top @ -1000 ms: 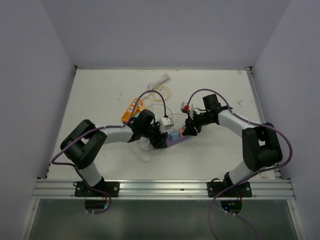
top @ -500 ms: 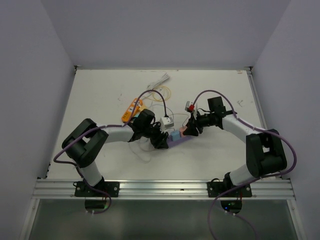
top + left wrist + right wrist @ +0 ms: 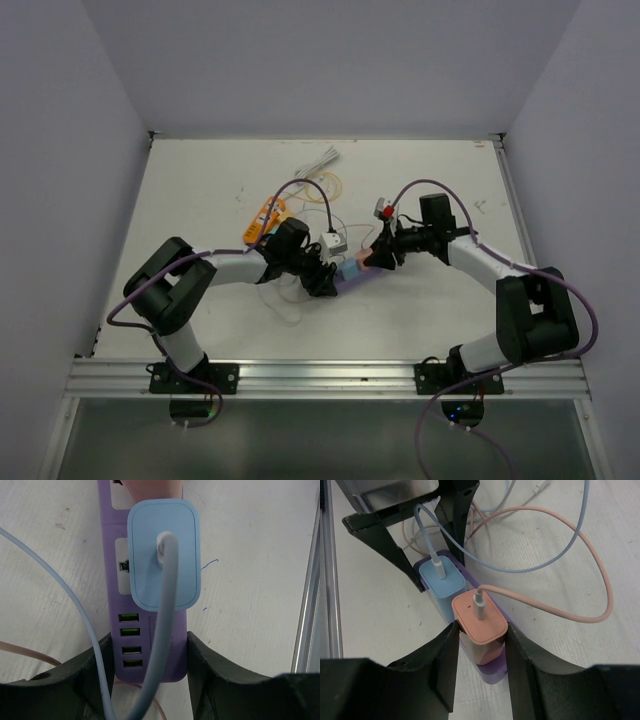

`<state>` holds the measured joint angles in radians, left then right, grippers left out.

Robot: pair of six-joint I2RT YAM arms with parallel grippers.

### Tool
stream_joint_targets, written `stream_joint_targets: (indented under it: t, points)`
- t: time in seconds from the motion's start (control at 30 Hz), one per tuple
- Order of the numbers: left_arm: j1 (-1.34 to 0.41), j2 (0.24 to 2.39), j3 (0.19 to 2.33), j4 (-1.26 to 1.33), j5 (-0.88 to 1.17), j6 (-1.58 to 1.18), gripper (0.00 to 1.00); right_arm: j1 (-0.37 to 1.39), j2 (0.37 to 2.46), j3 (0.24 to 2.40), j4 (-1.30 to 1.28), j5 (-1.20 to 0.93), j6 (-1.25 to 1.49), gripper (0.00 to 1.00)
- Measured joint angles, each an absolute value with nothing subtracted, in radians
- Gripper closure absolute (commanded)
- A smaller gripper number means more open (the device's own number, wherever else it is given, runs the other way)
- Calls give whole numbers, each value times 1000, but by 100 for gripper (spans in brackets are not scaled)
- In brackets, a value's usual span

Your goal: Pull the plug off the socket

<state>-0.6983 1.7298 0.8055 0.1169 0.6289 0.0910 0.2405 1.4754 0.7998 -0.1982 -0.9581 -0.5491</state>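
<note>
Right wrist view looks down on the pink plug (image 3: 480, 622), which stands on the purple strip (image 3: 492, 674) with the right gripper (image 3: 481, 630) clamped on its two sides. Its base meets the strip; whether the prongs are fully seated I cannot tell. A pink cable (image 3: 607, 592) rises from its top and loops away to the right. Just beside it on the same strip sits the blue plug (image 3: 441, 578), with a blue cable (image 3: 520, 571) curling off. Left wrist view has the left gripper (image 3: 149, 645) closed on the strip's end, its fingers (image 3: 102, 660) pressing both long edges beside the four green ports (image 3: 129, 640). Top view shows both arms meeting over the strip near the middle of the table (image 3: 200, 180).
</note>
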Motion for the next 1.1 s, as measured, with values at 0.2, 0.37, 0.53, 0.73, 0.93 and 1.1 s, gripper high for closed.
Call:
stream_joint_targets:
  t: [0.2, 0.37, 0.53, 0.73, 0.93, 1.1]
  points:
    - [-694, 1730, 806, 129, 633, 73, 100, 240, 1438, 765, -59, -992, -437, 100]
    - [-694, 1733, 806, 134, 633, 65, 100, 238, 1438, 764, -3, -1018, -390, 100]
    - [-702, 1750, 809, 137, 640, 63, 100, 237, 1437, 769, 82, -1041, -370, 100]
    - [-702, 1750, 809, 136, 640, 63, 100, 236, 1436, 794, 66, -1010, -378, 100]
    - [-702, 1748, 805, 141, 638, 61, 100, 210, 1430, 800, 52, -808, -328, 97]
    - [-703, 1746, 804, 141, 630, 58, 100, 202, 1442, 852, -45, -626, -257, 87]
